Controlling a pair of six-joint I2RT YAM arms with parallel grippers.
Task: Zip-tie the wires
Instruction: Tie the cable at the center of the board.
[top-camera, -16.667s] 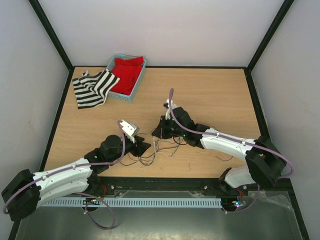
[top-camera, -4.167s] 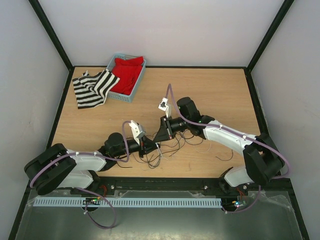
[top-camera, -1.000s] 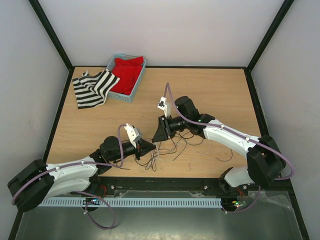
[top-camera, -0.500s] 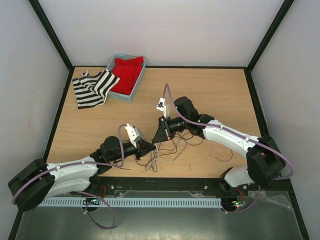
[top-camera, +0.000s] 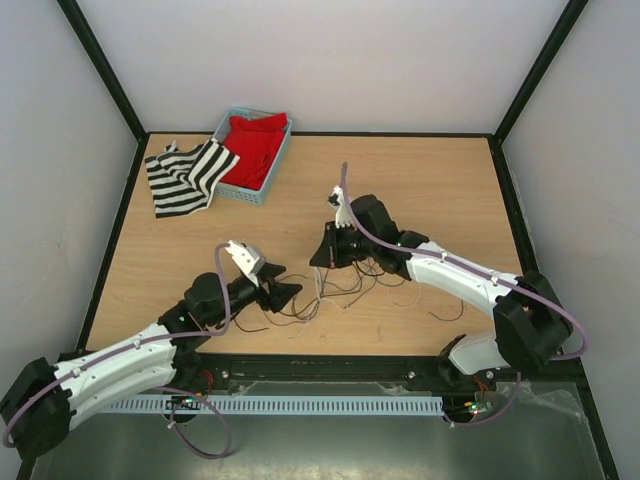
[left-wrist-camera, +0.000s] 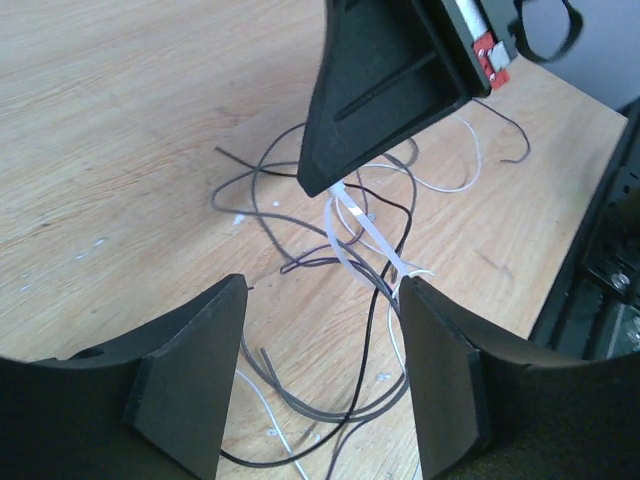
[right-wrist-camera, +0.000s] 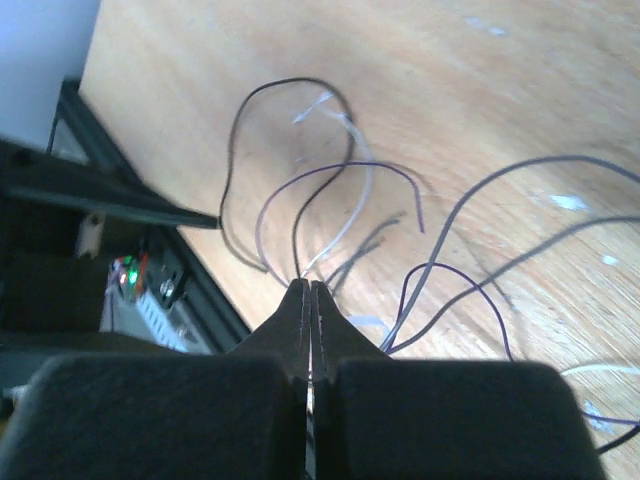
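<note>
The top external view looks steeply down from above and behind the arm bases. It takes in the whole light wooden tabletop (top-camera: 430, 190) to its far edge. The left wrist view sits low and close, looking between the left arm's dark fingers (left-wrist-camera: 190, 380) at the right arm's black fingers (left-wrist-camera: 380, 90) just ahead. The right wrist view is closer still, aimed down past its own fingers toward the black rail (right-wrist-camera: 110, 195) along the near edge. All three share the thin black and pale wires (top-camera: 340, 290) below the grippers. Both wrist views also catch the pale flat strip (left-wrist-camera: 365, 235) at the right fingertips.
</note>
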